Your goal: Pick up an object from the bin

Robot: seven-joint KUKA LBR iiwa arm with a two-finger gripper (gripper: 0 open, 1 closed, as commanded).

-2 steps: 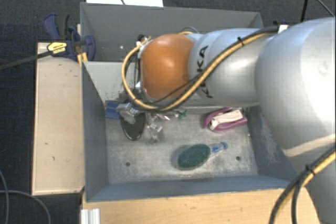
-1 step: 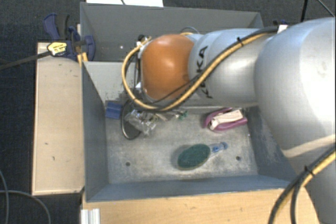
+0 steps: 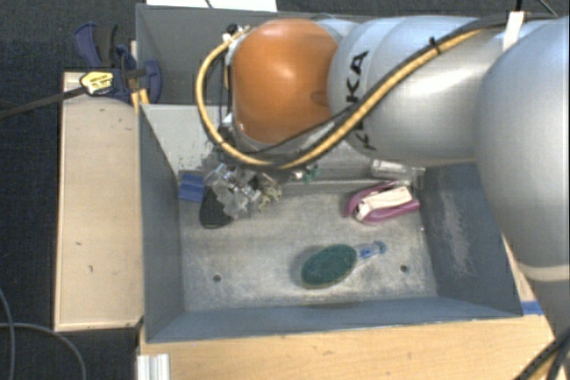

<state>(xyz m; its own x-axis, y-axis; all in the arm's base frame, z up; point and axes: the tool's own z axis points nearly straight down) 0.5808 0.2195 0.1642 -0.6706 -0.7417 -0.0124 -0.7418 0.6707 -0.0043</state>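
Note:
My gripper (image 3: 239,194) hangs low over the left part of the bin, below the orange cover. Right beside it on the left lie a small blue block (image 3: 191,188) and a black rounded thing (image 3: 214,214) on the floor; whether it touches them I cannot tell. A green oval brush with a bluish handle (image 3: 329,264) rests at the front middle. A purple and white tool (image 3: 383,201) lies at the right, apart from the gripper.
The arm and its orange cover hide much of the back of the bin. The bin's left wall stands close to the gripper. Bare floor lies between the gripper and the green brush.

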